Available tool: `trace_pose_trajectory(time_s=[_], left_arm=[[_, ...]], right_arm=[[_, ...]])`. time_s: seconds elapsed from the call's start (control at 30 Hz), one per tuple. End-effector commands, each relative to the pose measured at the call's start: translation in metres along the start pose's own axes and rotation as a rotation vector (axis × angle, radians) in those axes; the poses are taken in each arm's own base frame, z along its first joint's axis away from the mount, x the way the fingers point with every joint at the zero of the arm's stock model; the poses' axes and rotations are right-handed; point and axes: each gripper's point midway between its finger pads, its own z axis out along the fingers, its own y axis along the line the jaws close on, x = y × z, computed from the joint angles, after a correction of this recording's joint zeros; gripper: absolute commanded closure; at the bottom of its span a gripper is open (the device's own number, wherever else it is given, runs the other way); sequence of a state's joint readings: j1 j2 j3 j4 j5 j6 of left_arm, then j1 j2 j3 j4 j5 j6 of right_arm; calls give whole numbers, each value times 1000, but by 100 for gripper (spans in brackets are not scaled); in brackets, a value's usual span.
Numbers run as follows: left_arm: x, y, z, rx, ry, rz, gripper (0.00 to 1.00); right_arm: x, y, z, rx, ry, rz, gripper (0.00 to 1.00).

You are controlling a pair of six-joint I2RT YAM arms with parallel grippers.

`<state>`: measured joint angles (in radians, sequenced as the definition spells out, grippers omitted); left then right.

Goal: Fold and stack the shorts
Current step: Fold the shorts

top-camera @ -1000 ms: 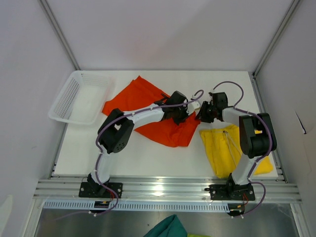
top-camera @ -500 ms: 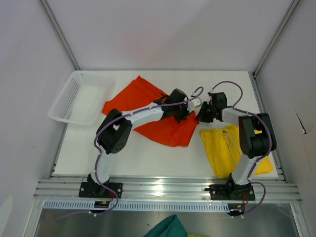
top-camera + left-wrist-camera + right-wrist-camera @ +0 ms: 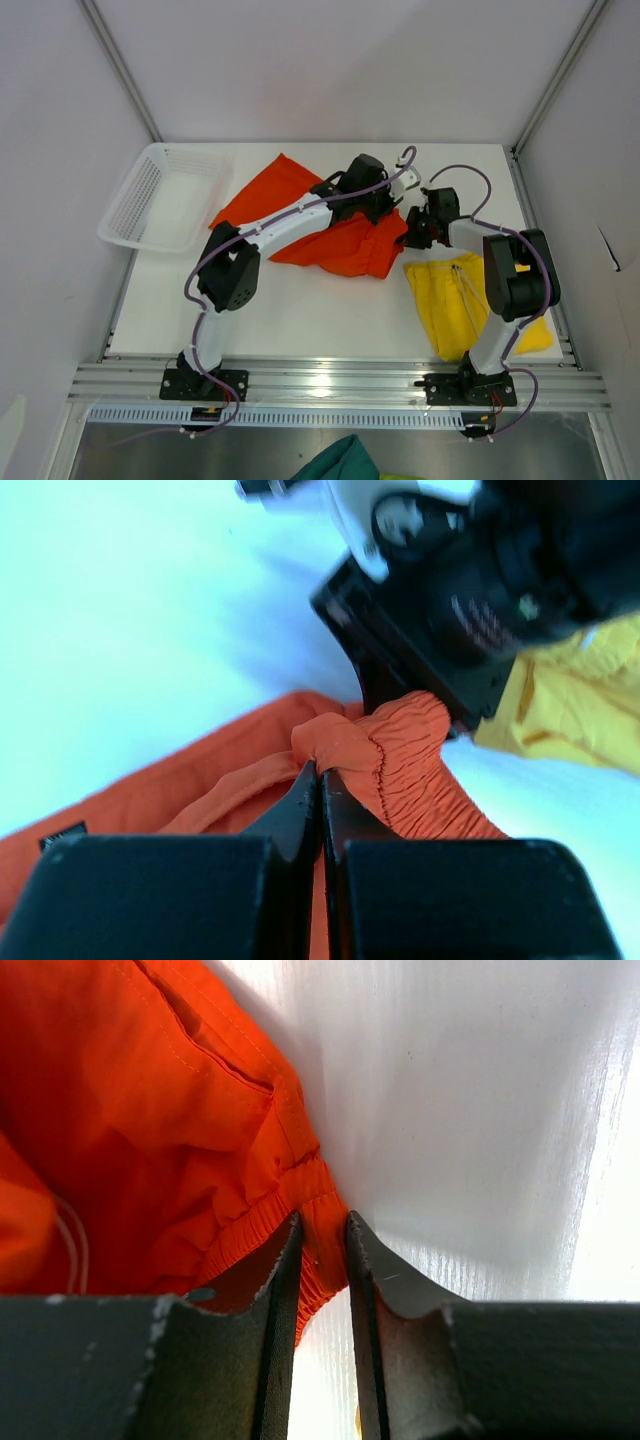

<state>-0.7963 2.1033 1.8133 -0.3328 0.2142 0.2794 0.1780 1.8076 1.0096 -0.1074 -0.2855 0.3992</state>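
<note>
Lying on white table [image 3: 300, 305], orange shorts [image 3: 270, 200], yellow shorts [image 3: 450, 300], grey walls [image 3: 330, 70]

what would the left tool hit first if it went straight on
The bunched waistband of the orange shorts, which the left tool pinches; just behind, probably the right tool.

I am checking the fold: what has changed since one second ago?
The left tool, shut on the orange shorts, moved toward the far edge, dragging their near hem with it. The right tool stayed at the waistband; yellow shorts and basket stayed.
</note>
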Motion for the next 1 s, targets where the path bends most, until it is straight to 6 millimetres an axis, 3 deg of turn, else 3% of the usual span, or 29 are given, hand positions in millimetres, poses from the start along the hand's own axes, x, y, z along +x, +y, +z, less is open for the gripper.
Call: trace_pose_trajectory(time_s=[0.0,0.17,0.27,0.37,0.7,0.97], left_arm=[[-27,-7,8,24,-67,-16,100],[-9,-16,25,56,-39,-43,100],[3,-23,33,75,-12,-48,100],[16,-29,41,88,18,-55,100],[37,-37,56,93,62,-80,100],[36,-5,57,-76,64,-142,100]], right_arm=[[1,3,-7,-4,-12,-8,73],[-3,-1,-13,-2,-43,27,58],[-11,-6,-23,3,-96,53,41],[-19,-9,-35,19,-158,60,36],[-40,-22,-72,114,-325,83,36],[-47,-19,-92,58,-414,96,42]])
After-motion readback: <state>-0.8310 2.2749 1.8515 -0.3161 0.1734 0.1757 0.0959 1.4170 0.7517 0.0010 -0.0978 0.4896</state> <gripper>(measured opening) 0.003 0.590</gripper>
